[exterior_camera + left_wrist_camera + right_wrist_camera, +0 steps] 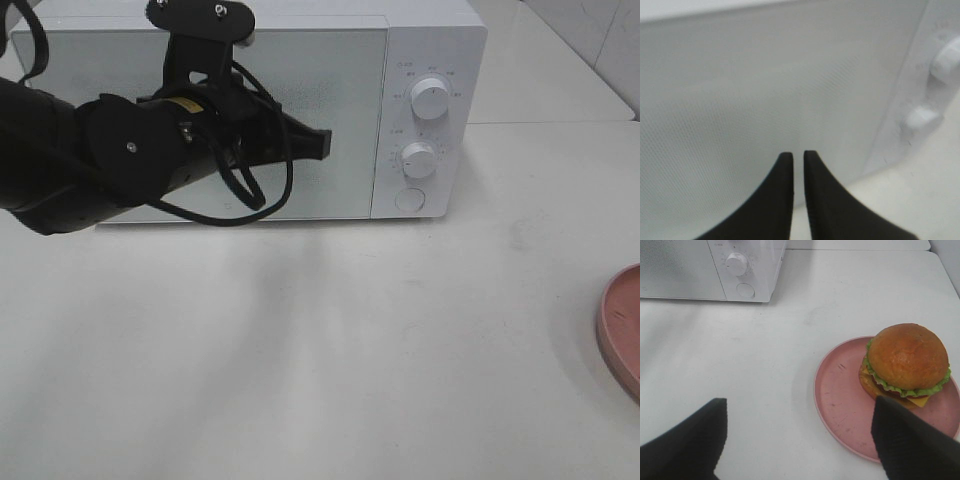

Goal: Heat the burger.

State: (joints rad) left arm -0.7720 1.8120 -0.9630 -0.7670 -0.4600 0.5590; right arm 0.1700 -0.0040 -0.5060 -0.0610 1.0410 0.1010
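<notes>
The burger [905, 360], with a golden-brown bun, lettuce and cheese, sits on a pink plate [840, 405] in the right wrist view. My right gripper [800, 440] hangs open above the table beside it, one finger [905, 440] over the plate's rim, nothing held. In front of the closed door of the white microwave [330, 110], close to the door's right side, my left gripper [322, 143] points at the door. Its fingertips [785, 160] stand almost together with only a thin slit between them and hold nothing.
The microwave's panel carries two knobs [429, 100] [418, 160] and a round button [410, 199]. The plate's rim [622, 330] shows at the right edge of the high view. The left arm [90, 160] and its cables hang before the door's left half.
</notes>
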